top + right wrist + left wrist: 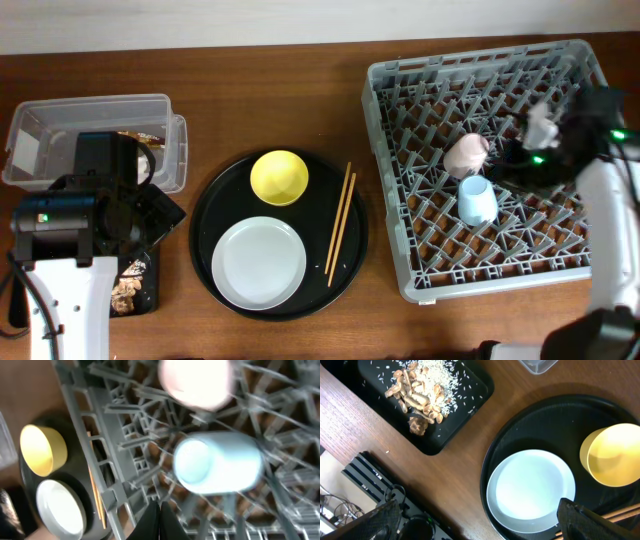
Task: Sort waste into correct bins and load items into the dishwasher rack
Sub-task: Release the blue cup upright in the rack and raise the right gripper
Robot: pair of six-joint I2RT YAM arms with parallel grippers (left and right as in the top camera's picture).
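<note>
The grey dishwasher rack (pixel 400 130) at right holds the pale pink cup (pixel 466 153) and light blue cup (pixel 477 201), both lying on its pegs; they also show in the right wrist view (pixel 197 380) (pixel 220 462). My right gripper (pixel 161 520) is shut and empty above the rack (pixel 115 455). The grey plate (pixel 259 262), yellow bowl (pixel 279 177) and chopsticks (pixel 340 223) lie on the round black tray (pixel 205 215). My left gripper (pixel 480 522) is open and empty above the table left of the plate (pixel 530 490). Food scraps (pixel 422 395) lie in the shallow black tray (pixel 470 402).
The clear plastic tub (pixel 100 108) stands at far left, partly hidden by my left arm, with something brownish inside. The shallow black tray (pixel 150 285) sits in front of it. Bare wooden table runs between the round tray and the rack.
</note>
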